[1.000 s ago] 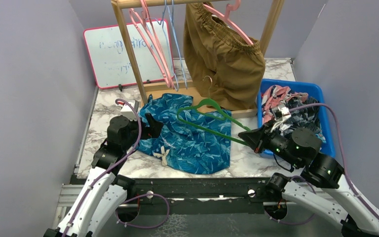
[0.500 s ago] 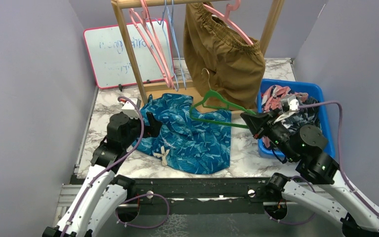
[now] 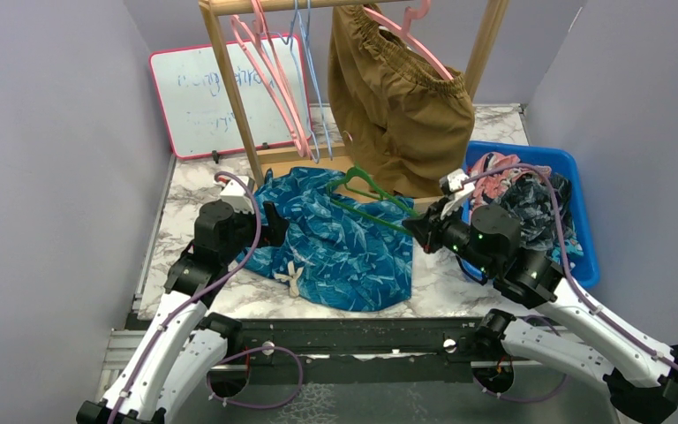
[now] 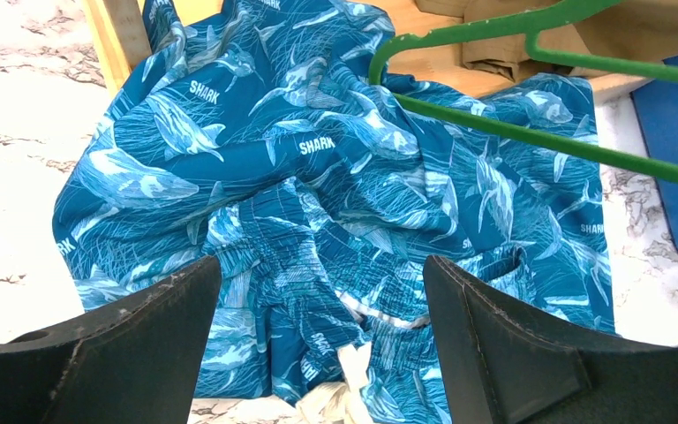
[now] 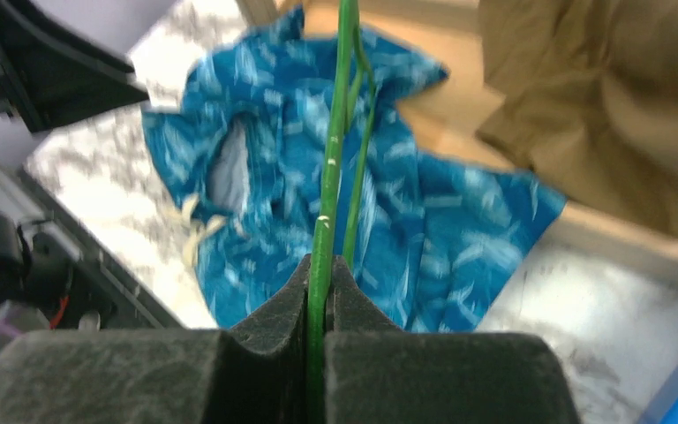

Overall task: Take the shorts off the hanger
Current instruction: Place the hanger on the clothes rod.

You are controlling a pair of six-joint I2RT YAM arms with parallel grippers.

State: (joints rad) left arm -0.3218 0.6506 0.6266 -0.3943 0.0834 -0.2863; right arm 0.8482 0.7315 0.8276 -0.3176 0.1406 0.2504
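Blue shark shorts (image 3: 335,247) look to be off the green hanger (image 3: 375,199); one pair left on the rack

The shark shorts lie crumpled flat on the bench (image 3: 185,199), just in front of the wooden rack (image 3: 229,97); the green hanger floats above their far edge and looks clear of the fabric from both wrist views; the right hand (image 3: 415,231) is pinched tight on the hanger's thin bar, holding it up; the left hand (image 3: 269,225) hovers over the shorts' left side, spread wide with nothing in it; so I'd call this pair done, bar parking the hanger somewhere; the mustard-brown shorts (image 3: 402,115) hang on a pink hanger (image 3: 410,40) up on the rack, not yet off; the blue bin (image 3: 530,150) on the right holds a heap of other shorts.
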